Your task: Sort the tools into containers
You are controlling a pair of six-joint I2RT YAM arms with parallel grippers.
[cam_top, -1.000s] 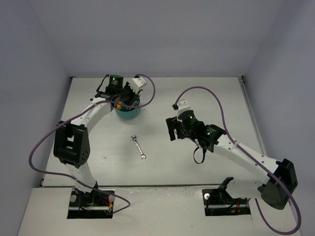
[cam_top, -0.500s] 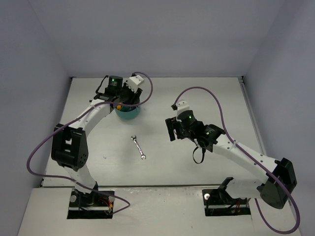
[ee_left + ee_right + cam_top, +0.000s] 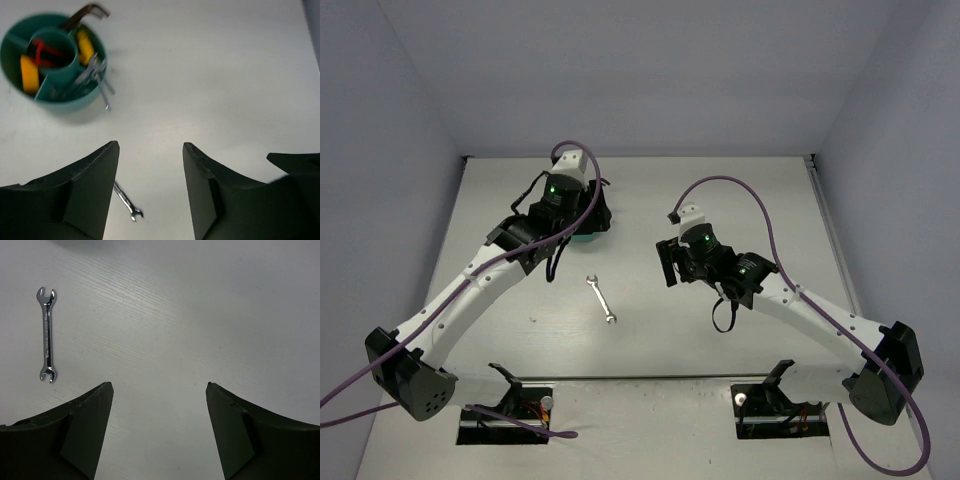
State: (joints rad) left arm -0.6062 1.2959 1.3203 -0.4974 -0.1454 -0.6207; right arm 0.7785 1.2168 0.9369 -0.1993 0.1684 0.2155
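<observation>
On bench between arms: wrench [image 3: 602, 299] flat, only loose tool in view, well apart from bowl [image 3: 65, 102] | bowl: other tools sorted by compartment | left end effector [image 3: 150, 145]: apart, empty, raised, clear of bowl | right end effector [image 3: 158, 385]: apart, empty, near wrench, holding still

From my left wrist I see the round teal organiser [image 3: 65, 104] standing upright on the table, already loaded. A red-handled tool [image 3: 42, 52] sits in its central ring and a blurred yellow tool [image 3: 29, 75] in an outer compartment. A yellow-orange handle [image 3: 85, 46] lies in another, and a dark hex key [image 3: 89, 11] juts over the rim. A bunch of silver wrenches [image 3: 97, 75] leans out past the wall. One double open-ended wrench [image 3: 46, 334] lies flat on the table, well apart from the organiser.
</observation>
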